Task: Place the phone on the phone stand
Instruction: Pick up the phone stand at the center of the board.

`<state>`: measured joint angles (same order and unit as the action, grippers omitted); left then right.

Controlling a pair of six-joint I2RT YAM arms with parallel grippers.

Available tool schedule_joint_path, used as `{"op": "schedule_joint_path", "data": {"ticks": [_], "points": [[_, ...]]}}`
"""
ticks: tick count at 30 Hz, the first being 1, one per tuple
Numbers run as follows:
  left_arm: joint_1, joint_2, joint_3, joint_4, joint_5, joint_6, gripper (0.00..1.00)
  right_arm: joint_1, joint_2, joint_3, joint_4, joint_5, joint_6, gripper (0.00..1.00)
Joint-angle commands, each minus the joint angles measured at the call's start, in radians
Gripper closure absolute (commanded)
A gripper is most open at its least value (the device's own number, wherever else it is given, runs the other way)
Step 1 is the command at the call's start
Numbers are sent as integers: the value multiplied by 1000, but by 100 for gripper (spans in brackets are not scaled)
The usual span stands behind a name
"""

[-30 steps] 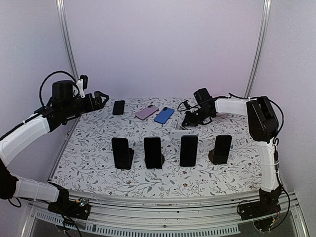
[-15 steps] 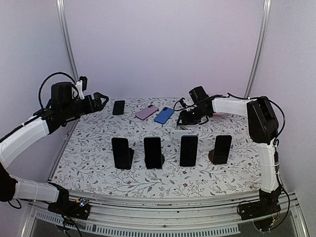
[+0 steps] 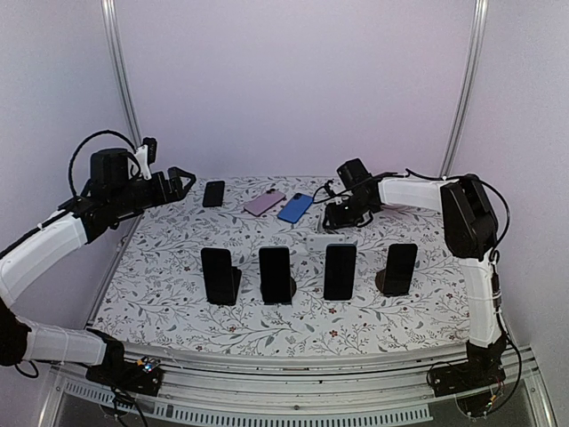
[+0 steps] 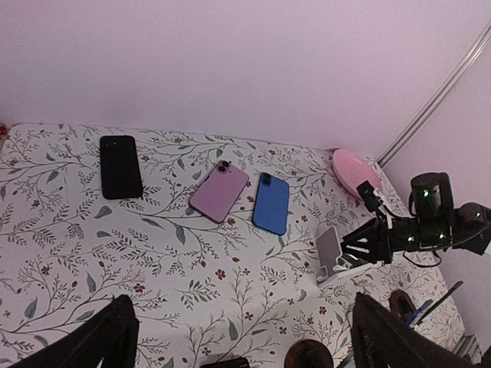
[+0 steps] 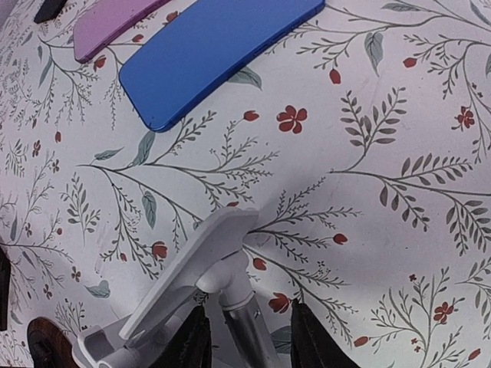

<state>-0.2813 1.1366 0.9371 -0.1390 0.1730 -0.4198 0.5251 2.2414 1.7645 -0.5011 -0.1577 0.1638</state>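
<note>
While the right end effector (image 5: 245, 322) hangs low over the far right part of the table (image 3: 160, 267), we see its two dark fingers (image 5: 193, 341) parted a little, one on each side of the metal stem of the empty white stand (image 5: 192, 268). A sliver of gap shows between the stem and the right-hand finger, so we read it as straddling the stand without clamping it. The stand sits on the flowered cloth with its plate tilted. Just beyond it the blue phone (image 5: 219, 54) lies flat, and the pink phone (image 5: 115, 23) lies flat right beside that, the two close together, though we cannot tell if they touch. The black phone (image 4: 120, 166) lies flat too, well apart from them toward the far left corner. None of these three is on the stand or in any grip. The left end effector (image 3: 181, 177) is raised above the table's far left edge, its fingers spread wide with nothing between them. Nearer the arm bases, four dark phones (image 3: 276, 274) stand propped upright in a row across the table, each on its own support.
</note>
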Motion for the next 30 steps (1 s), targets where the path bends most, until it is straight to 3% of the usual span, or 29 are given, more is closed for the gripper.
{"op": "schedule_joint_path", "data": {"ticks": [1,7,15,23,30], "points": [[-11,-10,-6,23,17,10,3,24,54,35,-21,18,-23,63],[-10,-9,-4,24,24,10,3,31,94,66,-34,27,-22,64],[-10,-34,0,10,39,5,3,31,65,99,-23,61,-21,95],[-10,-62,-21,38,96,-29,3,39,-43,82,80,93,-33,98],[-18,-78,-5,60,225,-81,3,90,-278,-39,306,128,-108,98]]}}
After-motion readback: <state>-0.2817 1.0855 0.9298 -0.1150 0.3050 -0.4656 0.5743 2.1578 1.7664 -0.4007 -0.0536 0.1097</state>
